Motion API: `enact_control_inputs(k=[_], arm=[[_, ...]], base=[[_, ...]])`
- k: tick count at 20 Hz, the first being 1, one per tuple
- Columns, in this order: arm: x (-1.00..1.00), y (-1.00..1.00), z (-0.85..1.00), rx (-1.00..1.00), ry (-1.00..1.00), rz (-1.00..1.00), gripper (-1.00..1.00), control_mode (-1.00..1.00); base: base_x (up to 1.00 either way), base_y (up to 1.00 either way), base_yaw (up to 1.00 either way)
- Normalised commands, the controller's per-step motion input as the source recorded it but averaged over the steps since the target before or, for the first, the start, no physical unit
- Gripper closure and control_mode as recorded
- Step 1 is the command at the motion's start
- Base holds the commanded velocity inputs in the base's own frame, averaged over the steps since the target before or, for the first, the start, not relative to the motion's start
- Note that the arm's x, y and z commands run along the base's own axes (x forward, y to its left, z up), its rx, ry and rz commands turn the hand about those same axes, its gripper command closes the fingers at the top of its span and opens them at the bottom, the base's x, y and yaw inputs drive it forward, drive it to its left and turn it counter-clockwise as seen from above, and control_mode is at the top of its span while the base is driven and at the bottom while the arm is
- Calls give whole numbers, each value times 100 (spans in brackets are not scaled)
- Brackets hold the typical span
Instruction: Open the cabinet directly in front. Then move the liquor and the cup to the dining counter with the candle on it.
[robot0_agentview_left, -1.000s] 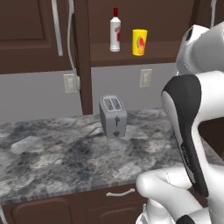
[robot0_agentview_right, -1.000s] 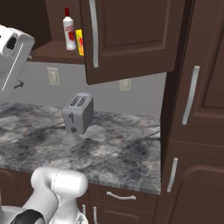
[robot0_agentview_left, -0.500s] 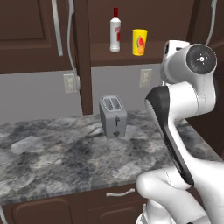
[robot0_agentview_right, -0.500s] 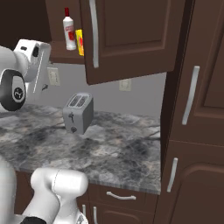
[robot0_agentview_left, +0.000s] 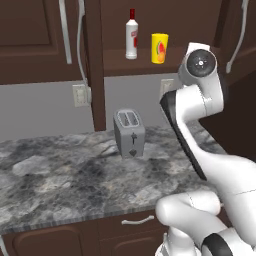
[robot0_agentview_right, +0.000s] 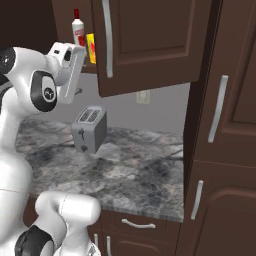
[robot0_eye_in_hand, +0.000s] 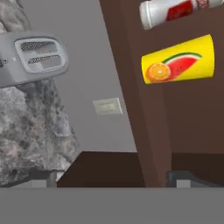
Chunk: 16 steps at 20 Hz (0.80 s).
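Observation:
The dark brown cabinet (robot0_agentview_right: 150, 45) stands open, its door swung out with the silver handle (robot0_agentview_right: 106, 37) facing me. On its shelf (robot0_agentview_left: 145, 64) stand the liquor (robot0_agentview_left: 131, 34) (robot0_agentview_right: 78, 32) and, to its right, the yellow cup (robot0_agentview_left: 159, 48) (robot0_agentview_right: 91, 48). The hand view is rolled, so the cup (robot0_eye_in_hand: 179, 61) and liquor (robot0_eye_in_hand: 175, 11) appear sideways at the upper right. My gripper (robot0_eye_in_hand: 114, 178) is open with nothing between its fingers, a short way from the cup. My wrist (robot0_agentview_left: 200, 63) hangs in front of the shelf. The dining counter and the candle are out of view.
A grey toaster (robot0_agentview_left: 130, 132) (robot0_agentview_right: 89, 129) (robot0_eye_in_hand: 35, 59) stands on the marbled counter (robot0_agentview_left: 60, 175) below the shelf. A wall outlet (robot0_eye_in_hand: 107, 106) sits under the cabinet. A tall brown cabinet (robot0_agentview_right: 225, 125) closes off the right side.
The arm has swung away from the cameras and carried the hand left, up to the open shelf beside the cup. The jaws stayed open. Bottle and cup have not moved.

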Motion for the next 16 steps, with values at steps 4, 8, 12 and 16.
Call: enact_control_inputs(k=[4, 8, 12, 16], arm=[[71, -34, 0, -3, 0, -45, -100, -100], [50, -35, 0, -3, 0, -42, -100, -100], [42, -41, 0, 0, 0, -36, -100, -100], [7, -68, 10, 0, 0, -16, -100, -100]], base=[[0, 0, 0], [0, 0, 0], [0, 0, 0], [0, 0, 0]])
